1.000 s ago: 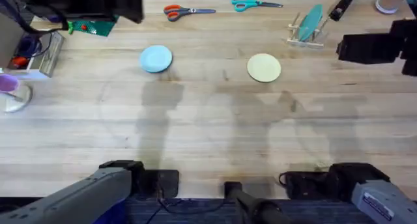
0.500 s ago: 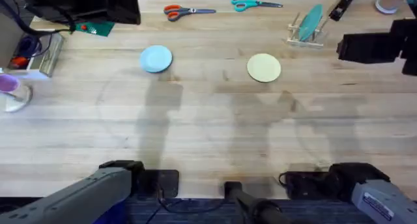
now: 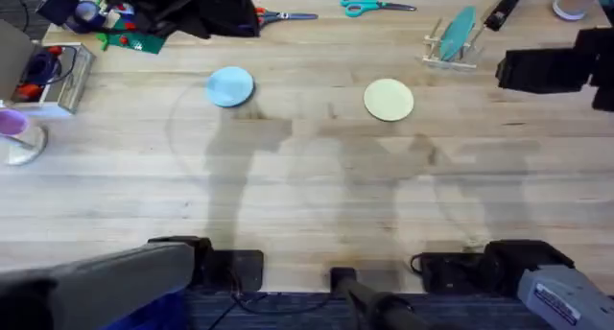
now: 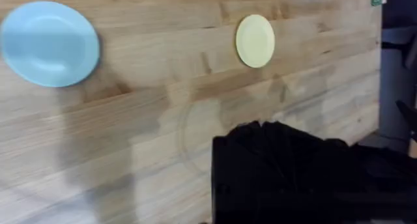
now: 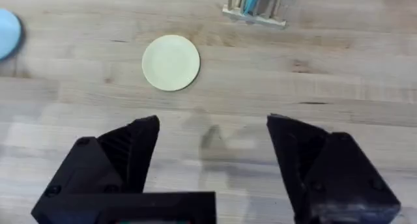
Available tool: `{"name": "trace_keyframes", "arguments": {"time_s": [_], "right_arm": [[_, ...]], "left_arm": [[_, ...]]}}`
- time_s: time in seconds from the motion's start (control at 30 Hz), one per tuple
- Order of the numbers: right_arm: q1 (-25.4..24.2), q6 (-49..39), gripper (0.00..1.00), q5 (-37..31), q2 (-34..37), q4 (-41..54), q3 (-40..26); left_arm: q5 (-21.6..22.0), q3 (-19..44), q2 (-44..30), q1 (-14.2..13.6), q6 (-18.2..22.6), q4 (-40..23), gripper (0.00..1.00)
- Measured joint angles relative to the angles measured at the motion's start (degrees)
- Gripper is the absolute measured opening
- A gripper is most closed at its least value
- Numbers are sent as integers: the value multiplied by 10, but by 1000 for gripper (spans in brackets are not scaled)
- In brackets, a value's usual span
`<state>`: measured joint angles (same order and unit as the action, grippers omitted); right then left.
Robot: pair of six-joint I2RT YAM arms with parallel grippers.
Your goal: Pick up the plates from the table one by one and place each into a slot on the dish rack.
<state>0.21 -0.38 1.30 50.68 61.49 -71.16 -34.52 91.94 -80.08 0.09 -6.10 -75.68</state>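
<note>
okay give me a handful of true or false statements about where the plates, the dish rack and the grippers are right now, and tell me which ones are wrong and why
1. The light blue plate lies flat on the table. True.
2. The pale yellow plate stands in a slot of the dish rack. False: it lies flat on the table, apart from the rack.
3. A teal plate already stands upright in the dish rack. True.
4. The right gripper is clamped on the yellow plate. False: its fingers are spread open above bare wood, with the plate lying beyond them.
5. The two plates on the table touch each other. False: a wide stretch of bare wood separates them.
6. Two pairs of scissors lie near the table's far edge. True.
</note>
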Motion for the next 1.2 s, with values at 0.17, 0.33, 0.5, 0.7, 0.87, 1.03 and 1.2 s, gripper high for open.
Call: {"name": "trace_keyframes", "arguments": {"time_s": [0.17,0.33,0.5,0.7,0.87,1.03,1.2], "right_arm": [[0,0,993,0,0,0,0],[0,0,993,0,0,0,0],[0,0,994,0,0,2,0],[0,0,995,0,0,2,0],[0,0,995,0,0,2,0],[0,0,995,0,0,2,0],[0,0,995,0,0,2,0]], "left_arm": [[-24,0,-48,-24,12,15,43],[-33,-5,-97,-73,18,59,43],[-47,-7,-154,-123,19,104,42],[-69,-8,-208,-164,14,155,42],[-87,-8,-241,-188,5,187,42],[-94,-8,-271,-216,-19,231,41],[-96,-9,-297,-244,-58,286,41]]}}
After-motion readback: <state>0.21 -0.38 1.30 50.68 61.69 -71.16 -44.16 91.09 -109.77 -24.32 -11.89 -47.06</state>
